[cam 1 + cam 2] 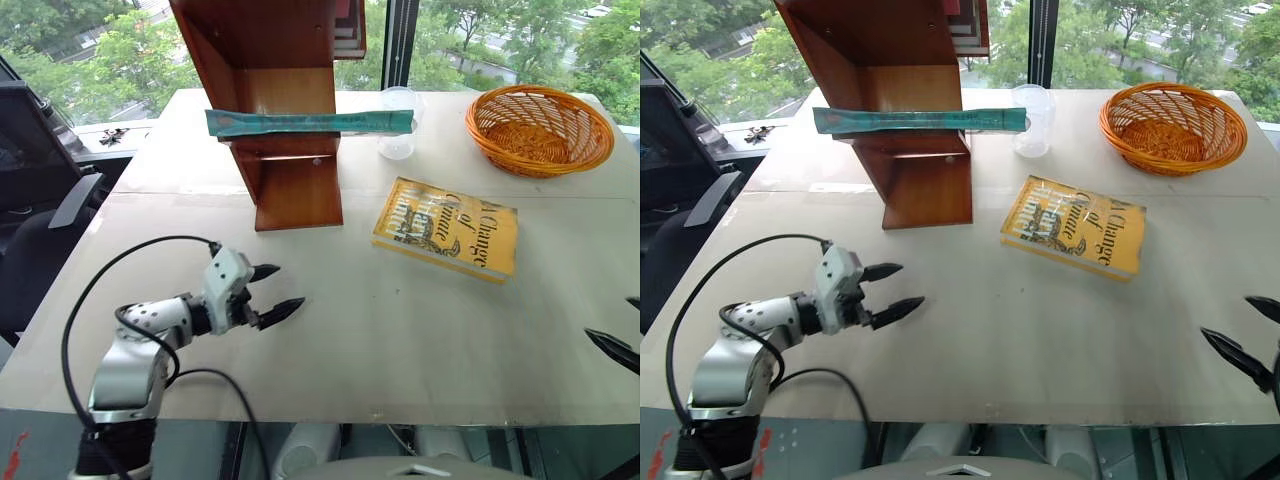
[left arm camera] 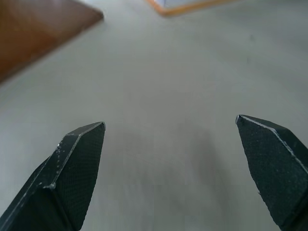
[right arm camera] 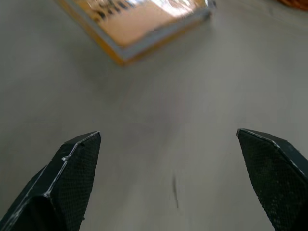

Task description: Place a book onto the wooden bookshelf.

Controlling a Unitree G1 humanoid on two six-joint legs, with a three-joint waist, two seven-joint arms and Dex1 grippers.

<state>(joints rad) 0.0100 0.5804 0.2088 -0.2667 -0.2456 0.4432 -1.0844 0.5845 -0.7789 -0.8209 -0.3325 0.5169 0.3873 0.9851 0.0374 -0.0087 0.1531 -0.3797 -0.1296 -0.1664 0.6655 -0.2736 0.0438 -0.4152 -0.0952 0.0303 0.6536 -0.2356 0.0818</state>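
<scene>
Teal book (image 1: 309, 122) lying flat across wooden bookshelf (image 1: 283, 150) board, beyond the empty, wide-open left gripper (image 1: 272, 291), right gripper (image 1: 1244, 334) also spread empty above the surface (image 1: 400, 330)

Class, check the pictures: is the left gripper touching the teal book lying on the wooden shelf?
Apart. In the left eye view the left gripper hangs over the table with open jaws, bare tabletop between it and the teal book on the wooden bookshelf.

My left claw (image 1: 272, 291) hangs low, fingers spread wide and empty; my right claw (image 1: 1245, 338) gapes likewise.
</scene>
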